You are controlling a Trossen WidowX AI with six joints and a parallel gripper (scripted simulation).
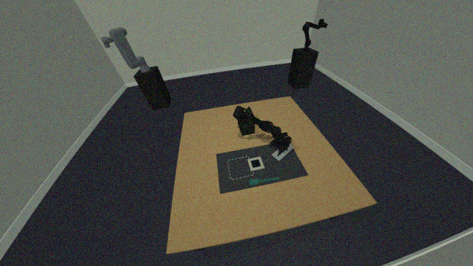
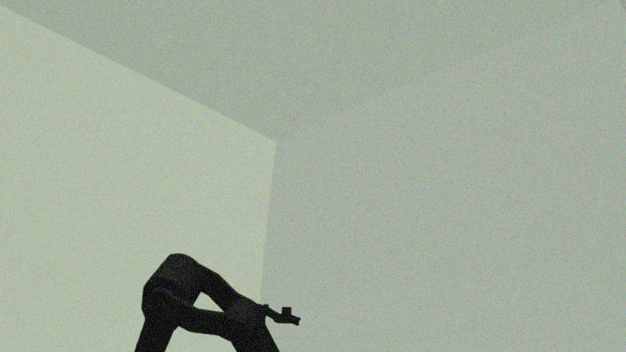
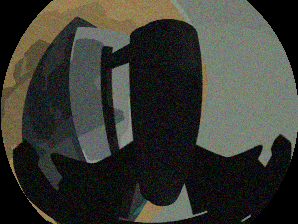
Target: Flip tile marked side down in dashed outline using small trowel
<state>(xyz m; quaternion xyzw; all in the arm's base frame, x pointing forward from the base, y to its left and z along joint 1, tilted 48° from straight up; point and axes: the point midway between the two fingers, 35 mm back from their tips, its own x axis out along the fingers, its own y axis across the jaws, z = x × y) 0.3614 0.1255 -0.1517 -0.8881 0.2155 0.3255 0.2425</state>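
A pale tile with a dark square on its upper face lies on the dark mat, overlapping the right side of the dashed outline. The trowel has a flat pale blade lying at the mat's back right part. Its thick black handle stands above the blade on a post. My gripper is shut on the handle, with one finger on each side of it in the wrist view. The arm hides part of the trowel in the top view.
A teal flat-ended tool lies along the mat's front edge. The arm's base stands behind the mat on the tan table top. Two other arms stand on dark pedestals at the back, away from the mat.
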